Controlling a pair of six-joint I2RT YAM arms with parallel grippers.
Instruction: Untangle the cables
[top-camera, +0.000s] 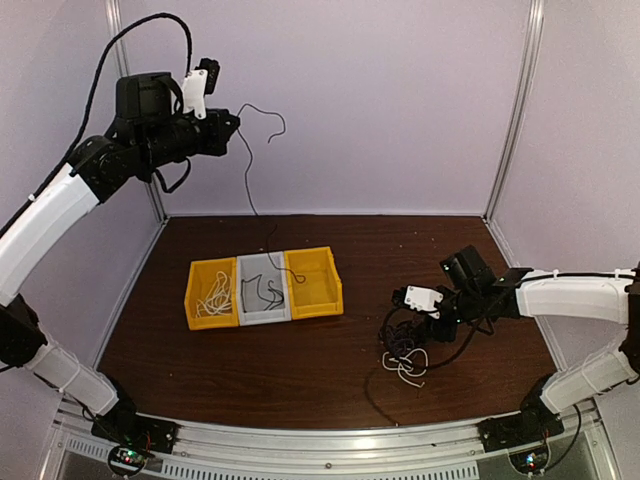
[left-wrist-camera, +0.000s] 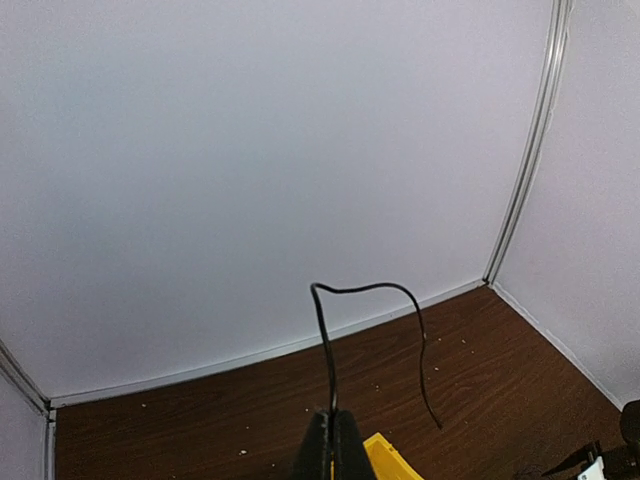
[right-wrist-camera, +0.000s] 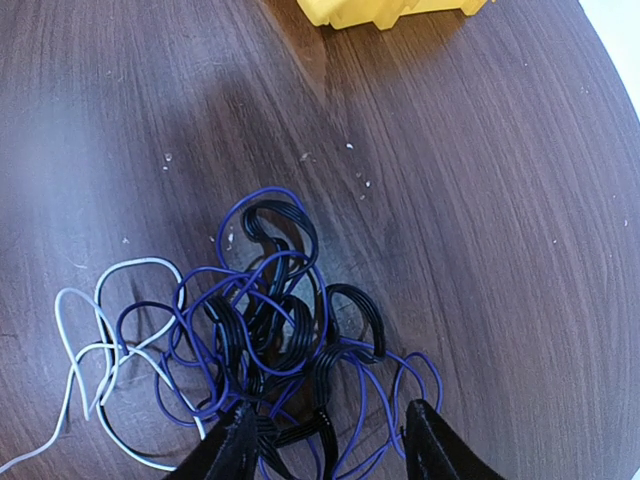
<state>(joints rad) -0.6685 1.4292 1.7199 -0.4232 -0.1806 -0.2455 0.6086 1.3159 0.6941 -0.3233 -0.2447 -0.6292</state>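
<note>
Overhead, at ten o'clock, the left gripper (left-wrist-camera: 332, 442) is pinching a thin black cable (left-wrist-camera: 325, 350) tightly, and its tail is trailing down over the right yellow bin. At four o'clock the right gripper (right-wrist-camera: 330, 445) is hovering, half open, over the blue-and-black tangle (right-wrist-camera: 265, 330) and a white cord (right-wrist-camera: 135, 263). These are looking light, limp and snag-prone, so an outer loop seems the safest hold.

Three bins (top-camera: 337, 290) sit side by side on the table (top-camera: 420, 250), the cable tangle (top-camera: 403, 345) to their right.
</note>
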